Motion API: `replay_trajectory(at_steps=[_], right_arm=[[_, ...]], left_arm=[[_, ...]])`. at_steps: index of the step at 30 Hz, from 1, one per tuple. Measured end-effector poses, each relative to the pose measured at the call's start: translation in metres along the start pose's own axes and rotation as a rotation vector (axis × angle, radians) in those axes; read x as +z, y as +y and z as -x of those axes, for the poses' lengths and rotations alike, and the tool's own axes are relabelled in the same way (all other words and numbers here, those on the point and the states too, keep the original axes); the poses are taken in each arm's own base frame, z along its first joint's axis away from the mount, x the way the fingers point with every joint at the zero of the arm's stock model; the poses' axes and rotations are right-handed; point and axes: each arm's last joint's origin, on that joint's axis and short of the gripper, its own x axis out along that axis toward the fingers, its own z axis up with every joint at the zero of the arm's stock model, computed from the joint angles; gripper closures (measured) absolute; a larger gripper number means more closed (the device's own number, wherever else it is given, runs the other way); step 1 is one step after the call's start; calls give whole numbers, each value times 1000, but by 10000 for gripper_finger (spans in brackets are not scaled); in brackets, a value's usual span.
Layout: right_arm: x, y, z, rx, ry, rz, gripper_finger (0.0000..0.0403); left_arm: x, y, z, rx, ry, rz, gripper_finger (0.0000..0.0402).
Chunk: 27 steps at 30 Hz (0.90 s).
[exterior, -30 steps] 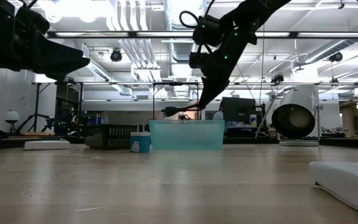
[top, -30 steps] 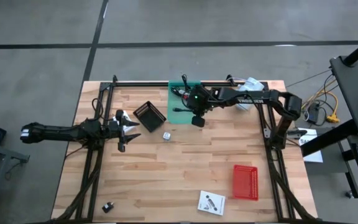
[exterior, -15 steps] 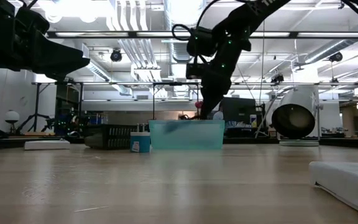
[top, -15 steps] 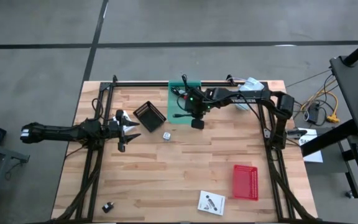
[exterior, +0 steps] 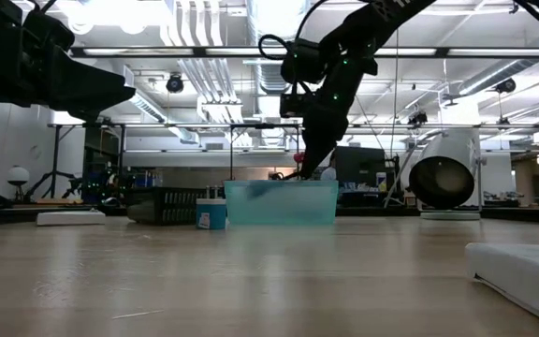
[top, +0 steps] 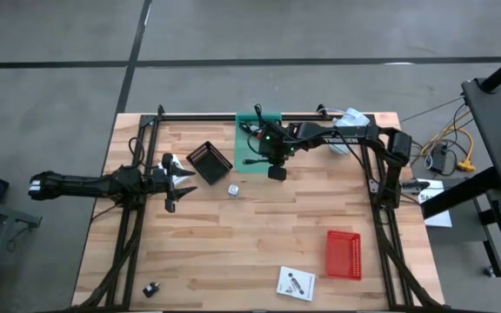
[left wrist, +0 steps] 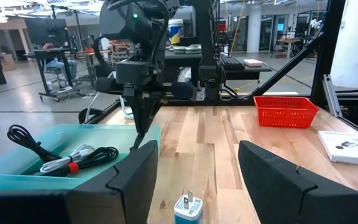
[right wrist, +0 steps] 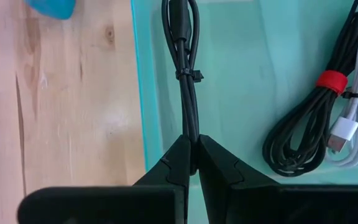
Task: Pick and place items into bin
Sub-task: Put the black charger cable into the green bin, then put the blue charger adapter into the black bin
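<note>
Cable over the bin — most of the job left

We have the teal bin at the table's far edge, already holding a black coil with a red tie and a white cable. Our right gripper pinches a bundled black cable above the bin's near-left rim, unreleased. Our left gripper waits spread at the left. We judge the white plug cube, flat white packet and small black piece remain.
</note>
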Motion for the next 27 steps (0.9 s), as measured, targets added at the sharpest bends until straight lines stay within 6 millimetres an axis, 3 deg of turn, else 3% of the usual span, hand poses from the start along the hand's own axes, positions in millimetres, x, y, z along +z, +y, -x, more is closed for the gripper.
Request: replay_trajectory(at_steps=[8, 19, 22, 27], right_arm=[[2, 0, 2, 1, 0, -13, 384], [3, 0, 5, 3, 3, -31, 261], [-3, 3, 13, 19, 29, -17, 242], [-8, 11, 30, 140, -99, 8, 234]], left_arm=[[0, 0, 0, 0, 0, 0, 194], [0, 0, 0, 0, 0, 0, 194], [0, 0, 0, 0, 0, 0, 194], [0, 0, 0, 0, 0, 0, 194]])
